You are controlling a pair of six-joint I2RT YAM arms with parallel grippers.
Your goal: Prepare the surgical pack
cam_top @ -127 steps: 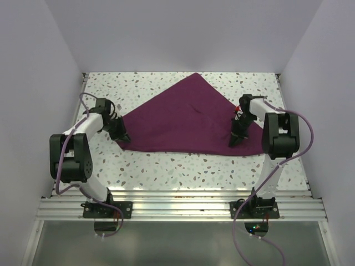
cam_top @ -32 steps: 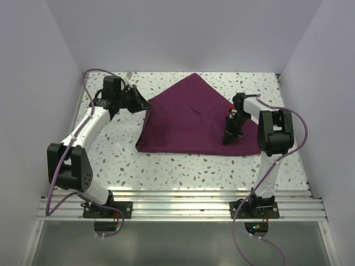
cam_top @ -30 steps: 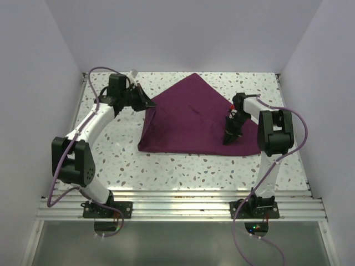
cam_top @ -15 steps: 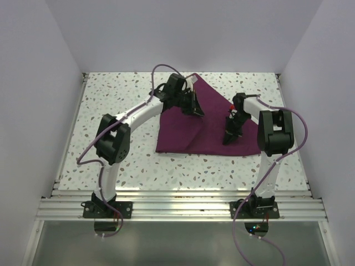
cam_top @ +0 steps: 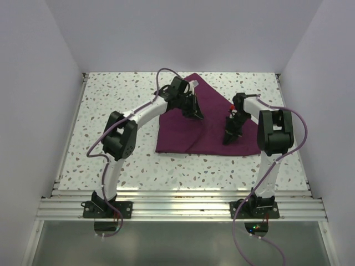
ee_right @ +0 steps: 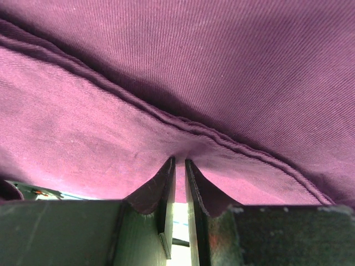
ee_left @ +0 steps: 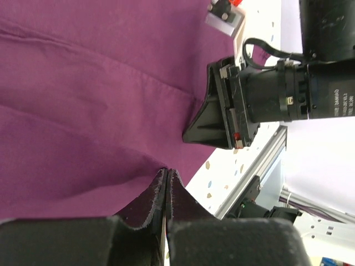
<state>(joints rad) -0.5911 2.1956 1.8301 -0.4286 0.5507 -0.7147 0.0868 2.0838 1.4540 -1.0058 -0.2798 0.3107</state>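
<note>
The surgical pack shows here as a plum-purple cloth lying folded on the speckled table, its far corner pointing at the back wall. My left gripper hangs over the cloth's middle, shut on a pinched-up edge of the cloth. Its fingertips are pressed together on the fabric. My right gripper stands on the cloth's right part, and its jaws nip a small fold just below a hem of the cloth. The left wrist view shows the right gripper close by. No tray, instruments or gauze show.
The speckled table is bare to the left and in front of the cloth. White walls close in the left, right and back sides. An aluminium rail carrying both arm bases runs along the near edge.
My left arm has swung from the far left to the middle, dragging the cloth's left corner over itself so the cloth is narrower. The right arm has stayed put.
</note>
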